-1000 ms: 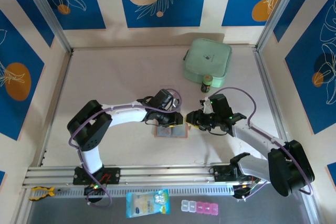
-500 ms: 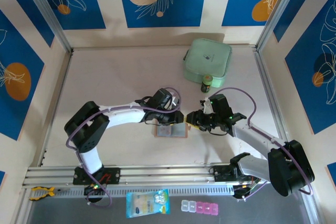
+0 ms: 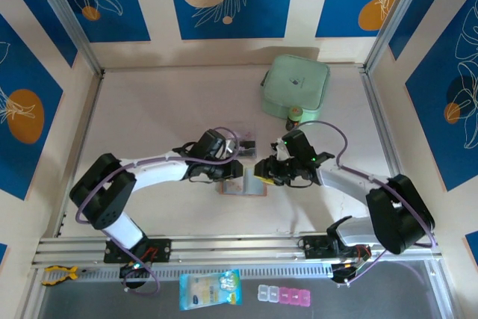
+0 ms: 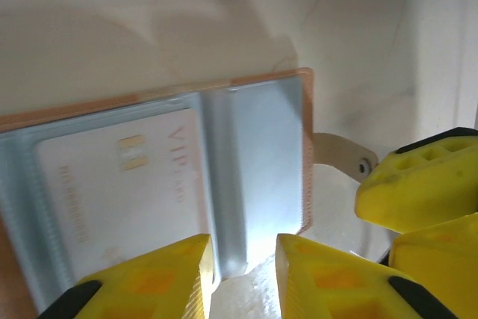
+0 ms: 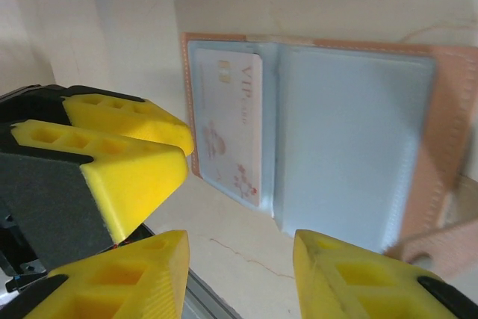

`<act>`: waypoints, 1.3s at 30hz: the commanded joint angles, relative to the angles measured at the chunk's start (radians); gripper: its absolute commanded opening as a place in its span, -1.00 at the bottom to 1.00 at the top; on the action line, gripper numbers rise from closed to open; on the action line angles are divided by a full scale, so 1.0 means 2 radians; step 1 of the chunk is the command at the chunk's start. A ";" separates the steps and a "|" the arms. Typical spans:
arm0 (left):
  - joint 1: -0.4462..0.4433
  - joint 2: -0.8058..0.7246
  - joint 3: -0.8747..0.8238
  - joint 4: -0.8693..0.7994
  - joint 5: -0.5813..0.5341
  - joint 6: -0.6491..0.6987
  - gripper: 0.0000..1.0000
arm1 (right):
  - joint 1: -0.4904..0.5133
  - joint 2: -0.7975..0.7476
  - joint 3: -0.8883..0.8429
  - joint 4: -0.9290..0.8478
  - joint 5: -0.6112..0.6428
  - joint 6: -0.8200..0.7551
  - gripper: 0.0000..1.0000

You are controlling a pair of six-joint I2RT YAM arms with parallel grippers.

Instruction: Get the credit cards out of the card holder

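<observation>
Hmm, left gripper (image 4: 243, 250) and right gripper (image 5: 239, 248) are hovering unclenched, empty; left's risking pinching holder (image 4: 258, 151) lining, not card (image 4: 119, 184).

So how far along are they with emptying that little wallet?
Done: the card holder lies opened flat on the table. In hand: the left tool and right tool hover open at its edges, neither gripping anything. Left to do: the white VIP card sits tucked inside and has yet to be pulled out.
</observation>
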 commanded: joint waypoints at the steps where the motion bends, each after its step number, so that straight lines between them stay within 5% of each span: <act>1: 0.011 -0.020 -0.021 -0.009 -0.010 0.015 -0.44 | 0.016 0.025 0.028 -0.005 0.006 0.001 -0.17; 16: 0.050 -0.008 -0.059 -0.005 0.006 0.043 -0.70 | 0.057 0.098 0.091 -0.026 0.022 -0.001 -0.18; 39: 0.050 -0.026 -0.062 -0.018 0.011 0.034 -0.69 | 0.077 0.153 0.129 -0.043 0.029 -0.019 -0.20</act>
